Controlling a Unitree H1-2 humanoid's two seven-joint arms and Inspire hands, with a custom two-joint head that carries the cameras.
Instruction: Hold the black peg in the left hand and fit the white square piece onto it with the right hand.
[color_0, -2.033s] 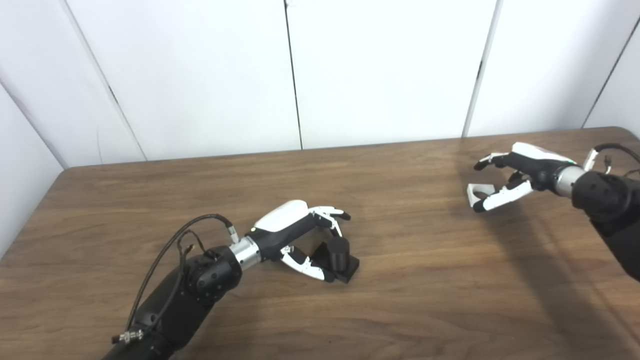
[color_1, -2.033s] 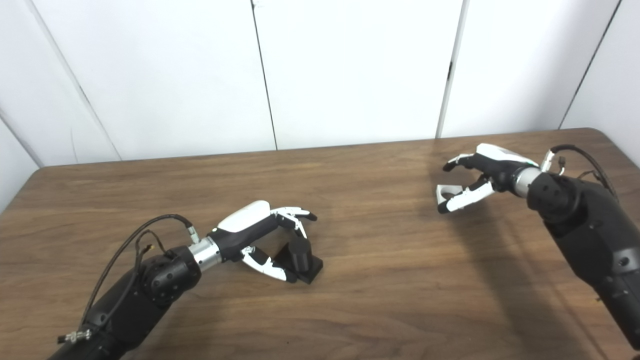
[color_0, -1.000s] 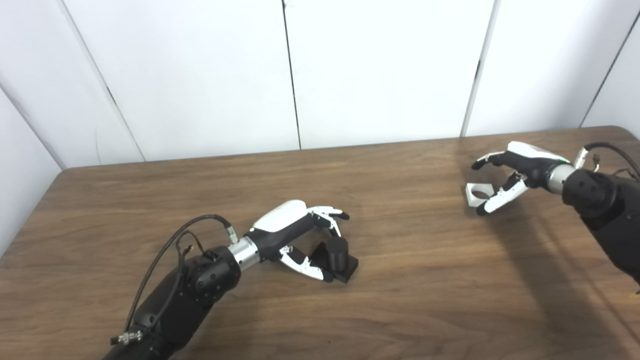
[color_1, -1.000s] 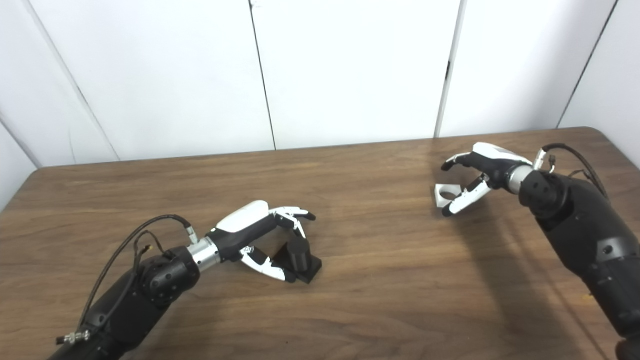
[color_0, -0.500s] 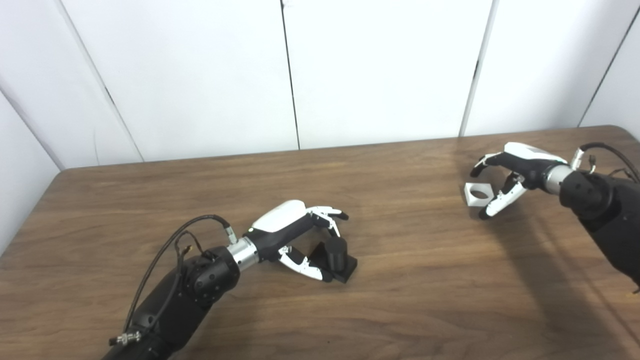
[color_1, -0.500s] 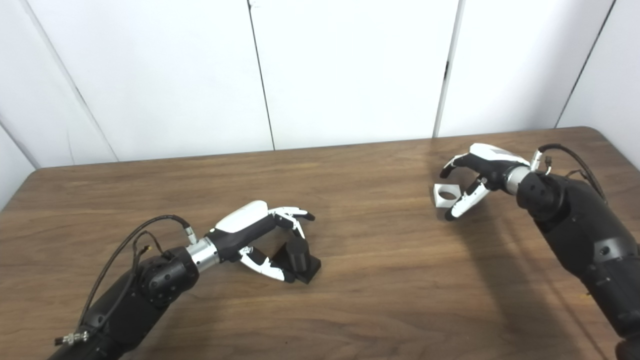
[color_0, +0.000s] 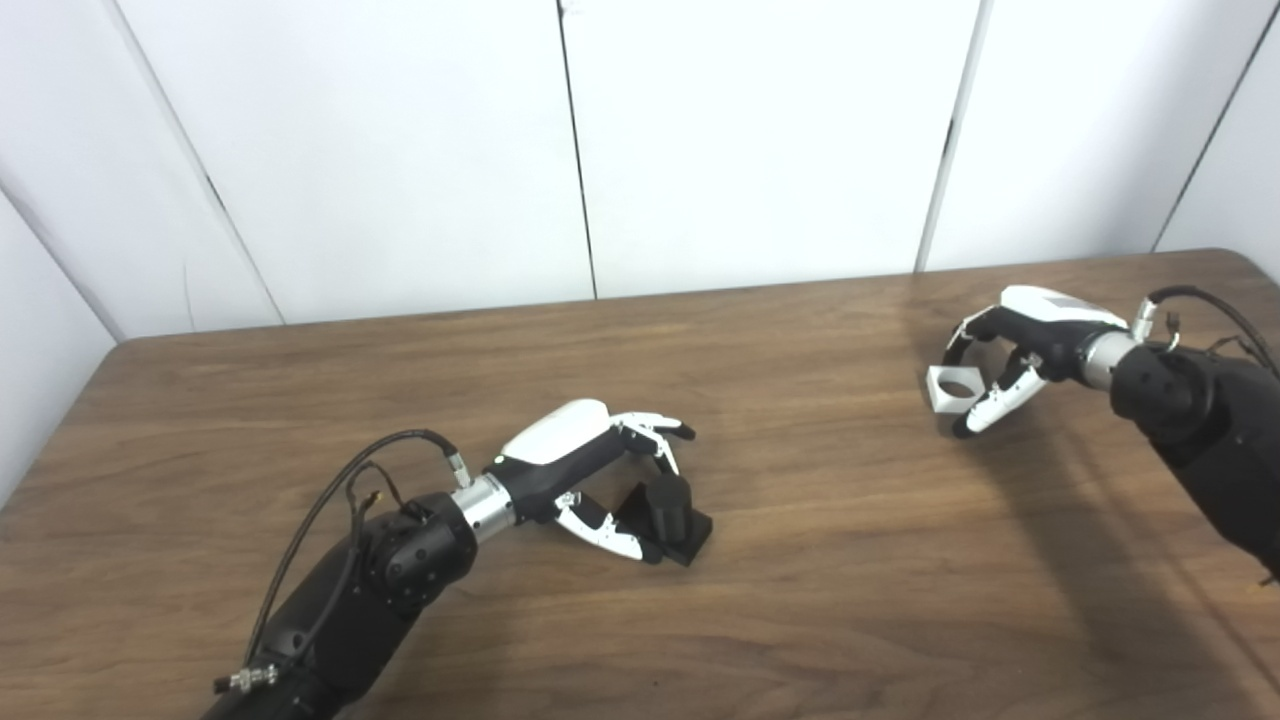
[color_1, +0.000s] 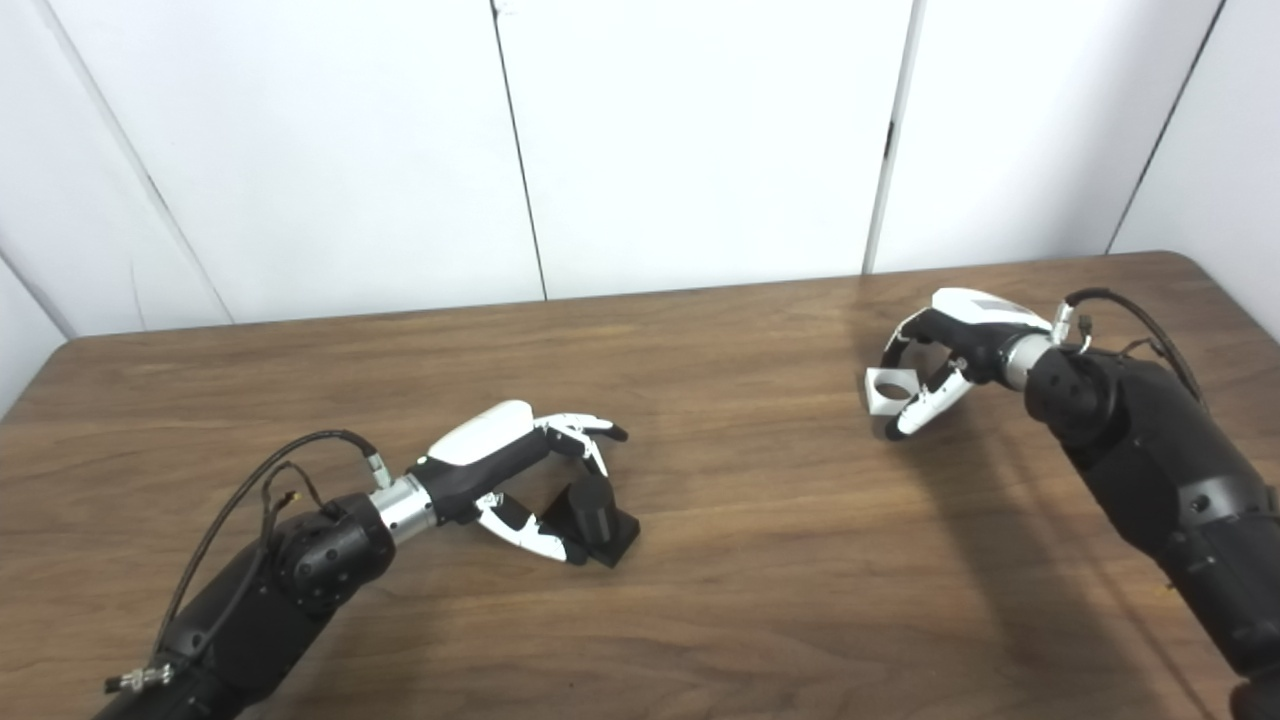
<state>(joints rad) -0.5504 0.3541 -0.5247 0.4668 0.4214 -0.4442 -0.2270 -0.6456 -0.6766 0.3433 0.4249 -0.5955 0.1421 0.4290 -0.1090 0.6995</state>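
The black peg (color_0: 668, 506), a short cylinder on a square black base, stands on the wooden table (color_0: 800, 560) left of centre. My left hand (color_0: 598, 468) is open around it: the fingers (color_0: 655, 432) reach out just above the peg's top and the thumb (color_0: 605, 530) lies along the front of the base. At the far right, the white square piece (color_0: 950, 387) with a round hole lies flat, its hole facing up. My right hand (color_0: 1012, 345) is partly open around it, with fingers curled down at its far edge and thumb (color_0: 990, 407) beside its near edge.
The table's back edge meets white wall panels (color_0: 750, 150). A black cable loops off each forearm, at the left (color_0: 340, 500) and at the right (color_0: 1215, 310). Bare wood (color_1: 760, 470) lies between the two hands.
My right hand's fingers have curled down from spread onto the white piece, which still lies flat in the same place. The left hand and peg have not moved. The view drifted a little.
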